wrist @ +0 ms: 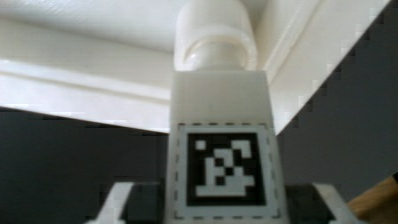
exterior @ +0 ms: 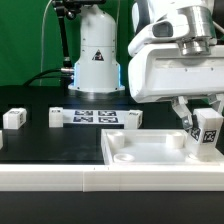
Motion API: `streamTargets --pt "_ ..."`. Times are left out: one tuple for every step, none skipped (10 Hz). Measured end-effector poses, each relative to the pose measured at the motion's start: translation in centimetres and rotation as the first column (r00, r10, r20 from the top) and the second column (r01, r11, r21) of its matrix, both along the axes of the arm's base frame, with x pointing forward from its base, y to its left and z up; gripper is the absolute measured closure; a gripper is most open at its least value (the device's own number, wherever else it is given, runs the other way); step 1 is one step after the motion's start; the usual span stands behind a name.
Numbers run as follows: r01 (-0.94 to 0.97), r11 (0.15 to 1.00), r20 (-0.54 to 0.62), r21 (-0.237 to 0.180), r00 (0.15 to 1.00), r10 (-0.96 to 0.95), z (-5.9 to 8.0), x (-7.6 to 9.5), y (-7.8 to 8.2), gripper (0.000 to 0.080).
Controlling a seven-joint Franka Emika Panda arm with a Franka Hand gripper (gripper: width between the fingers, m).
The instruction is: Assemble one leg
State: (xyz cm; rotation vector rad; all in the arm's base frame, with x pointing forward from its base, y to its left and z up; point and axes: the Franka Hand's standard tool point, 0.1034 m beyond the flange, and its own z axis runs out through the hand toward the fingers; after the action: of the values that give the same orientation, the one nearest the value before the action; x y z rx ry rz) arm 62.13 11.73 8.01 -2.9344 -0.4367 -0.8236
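Note:
The leg (exterior: pixel 206 131) is a small white post with a black-and-white tag on its face. It stands at the right corner of the large flat white panel (exterior: pixel 140 150) in the exterior view. My gripper (exterior: pixel 203 122) is shut on the leg from above, one finger (exterior: pixel 185 118) on each side. In the wrist view the leg (wrist: pixel 222 140) fills the middle, tag toward the camera, its round end at the panel (wrist: pixel 107 60). I cannot tell whether the end sits in a corner socket.
The marker board (exterior: pixel 95 117) with several tags lies behind the panel. Another small white tagged part (exterior: pixel 13 119) stands at the exterior view's left. A white lamp-like stand (exterior: pixel 97 55) rises at the back before a green backdrop.

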Motion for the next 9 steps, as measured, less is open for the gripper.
streamTargets --pt "0.002 1.000 0.014 -0.004 1.000 -0.002 -0.12 -0.41 -0.29 0.0506" --pt "0.002 1.000 0.014 -0.005 1.000 -0.002 -0.40 -0.87 -0.37 0.0506" --pt "0.003 1.000 0.016 -0.005 1.000 -0.003 -0.33 -0.77 -0.37 0.0506" --pt "0.003 1.000 0.016 -0.005 1.000 -0.003 -0.34 -0.77 -0.37 0.0506" --pt "0.003 1.000 0.016 -0.005 1.000 -0.003 -0.34 -0.77 -0.38 0.0421" --pt "0.003 1.000 0.016 -0.005 1.000 -0.003 -0.34 -0.77 -0.38 0.0281" --pt "0.003 1.000 0.016 -0.005 1.000 -0.003 -0.34 -0.77 -0.38 0.0192" --pt "0.003 1.000 0.016 -0.005 1.000 -0.003 -0.34 -0.77 -0.38 0.0192" --pt "0.003 1.000 0.016 -0.005 1.000 -0.003 -0.35 -0.77 -0.38 0.0157"
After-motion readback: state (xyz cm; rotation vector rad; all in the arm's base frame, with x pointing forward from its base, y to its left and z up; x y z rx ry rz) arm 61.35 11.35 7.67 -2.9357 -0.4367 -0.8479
